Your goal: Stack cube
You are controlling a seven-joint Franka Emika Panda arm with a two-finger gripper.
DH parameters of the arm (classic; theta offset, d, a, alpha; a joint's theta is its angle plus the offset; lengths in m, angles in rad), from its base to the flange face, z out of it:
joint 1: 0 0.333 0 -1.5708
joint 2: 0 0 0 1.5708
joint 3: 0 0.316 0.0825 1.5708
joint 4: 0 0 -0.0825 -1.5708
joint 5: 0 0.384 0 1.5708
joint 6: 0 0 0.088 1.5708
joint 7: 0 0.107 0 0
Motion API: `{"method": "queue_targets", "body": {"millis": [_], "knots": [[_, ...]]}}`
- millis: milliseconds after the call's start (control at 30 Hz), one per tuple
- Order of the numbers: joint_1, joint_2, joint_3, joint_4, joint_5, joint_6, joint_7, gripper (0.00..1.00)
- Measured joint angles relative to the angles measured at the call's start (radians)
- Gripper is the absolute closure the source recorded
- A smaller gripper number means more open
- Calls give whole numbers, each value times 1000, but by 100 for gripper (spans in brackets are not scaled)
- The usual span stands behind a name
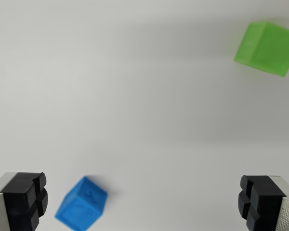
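Cubes are what you are stacking, and two of them show in the wrist view, well apart on a plain white table (135, 96).

Start at the wrist view's left. The left fingertip (24, 199) sits in the bottom corner, black pad on a metal body. Just beside it, toward the middle, lies the blue cube (82, 204), turned at an angle so that a corner rather than a flat face points toward the pad. It rests on the table, not touching either finger as far as you can see, and it lies much nearer the left pad than the right one, so it is off-centre in the gap.

Move on across the middle: the gripper (144, 202) stands spread wide with nothing between its tips. The right fingertip (260, 202) is in the bottom right corner, with bare table between it and the blue cube.

Farthest right and at the top of the view sits the green cube (267, 47), also turned, slightly blurred, and far from both fingers.

Your next move, by my judgement, is toward the green cube: you would need to shift toward the view's upper right to centre it, and rotate the wrist so the pads meet flat faces. Closing as things stand risks nudging the blue cube aside.
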State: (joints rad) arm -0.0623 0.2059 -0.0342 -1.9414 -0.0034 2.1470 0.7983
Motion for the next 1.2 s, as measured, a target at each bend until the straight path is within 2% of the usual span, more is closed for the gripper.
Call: {"method": "queue_targets", "body": {"millis": [733, 1200], "knots": [[-56, 113, -31, 45, 19, 66, 0, 0], [-105, 219, -49, 109, 39, 105, 0, 0]]}}
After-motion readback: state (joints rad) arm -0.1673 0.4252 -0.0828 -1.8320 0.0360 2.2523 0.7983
